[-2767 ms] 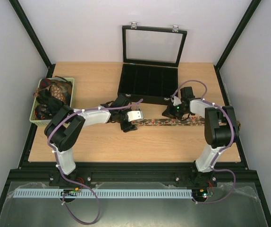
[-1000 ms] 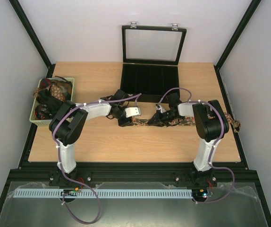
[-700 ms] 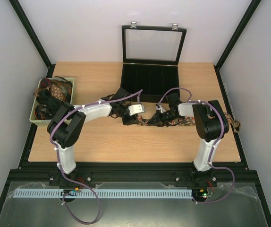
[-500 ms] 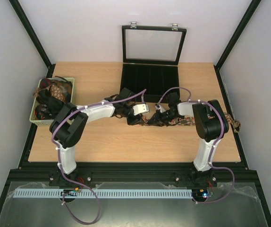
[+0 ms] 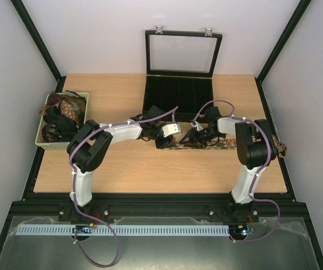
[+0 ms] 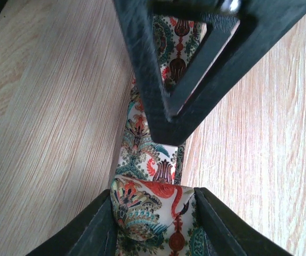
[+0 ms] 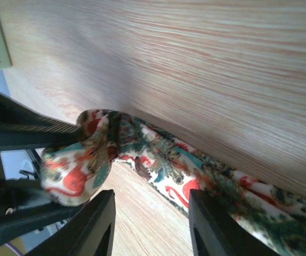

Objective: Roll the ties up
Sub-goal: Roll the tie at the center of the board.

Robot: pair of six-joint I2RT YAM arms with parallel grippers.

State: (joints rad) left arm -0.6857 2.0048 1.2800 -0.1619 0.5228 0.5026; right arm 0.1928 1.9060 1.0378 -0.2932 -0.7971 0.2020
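Pale walls and black framing close in a light wooden tabletop (image 5: 122, 163). One patterned tie (image 5: 223, 145) lies flat in front of the black case (image 5: 178, 98), its length running left to right and reaching the right edge. The left gripper (image 6: 153, 205) pinches its curled left end. The right gripper (image 7: 150, 200) is spread over the strip just beside it.

Reads as smooth printed cloth with a soft sheen on the tie (image 6: 153, 208), lower centre. Shows matt, pale wood grain across the table (image 5: 122, 169). Looks like matt black, finely grained plastic on the left gripper (image 6: 153, 226) fingers (image 6: 97, 234). Upper centre: matt black case (image 5: 178, 98), glossy clear lid (image 5: 179, 53). Far left: pale green plastic basket (image 5: 78, 93).
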